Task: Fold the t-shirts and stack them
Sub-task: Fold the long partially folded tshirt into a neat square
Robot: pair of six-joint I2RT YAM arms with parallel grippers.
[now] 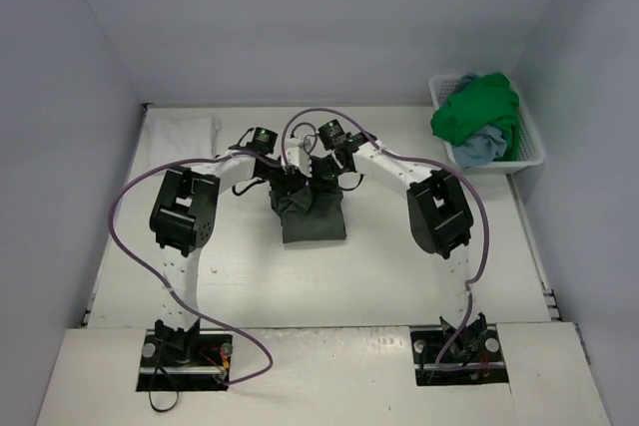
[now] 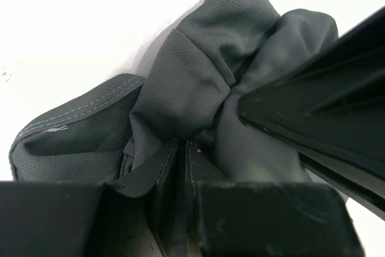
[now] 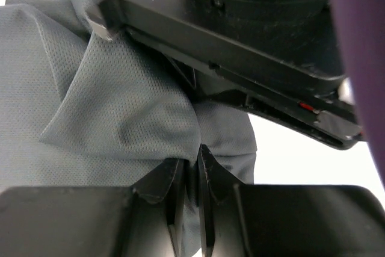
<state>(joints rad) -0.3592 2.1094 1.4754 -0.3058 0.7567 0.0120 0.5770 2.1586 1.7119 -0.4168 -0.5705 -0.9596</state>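
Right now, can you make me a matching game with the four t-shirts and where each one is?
Things:
1. grey t-shirt
2. white t-shirt
3. green t-shirt
4. blue t-shirt

Places:
A. on top of the pile in the basket
B. pinched by the left gripper and the right gripper, mid-table
C. lying flat at the far left corner
D. in the basket, partly under another shirt

Pairs: 1-B, 2-C, 3-A, 4-D
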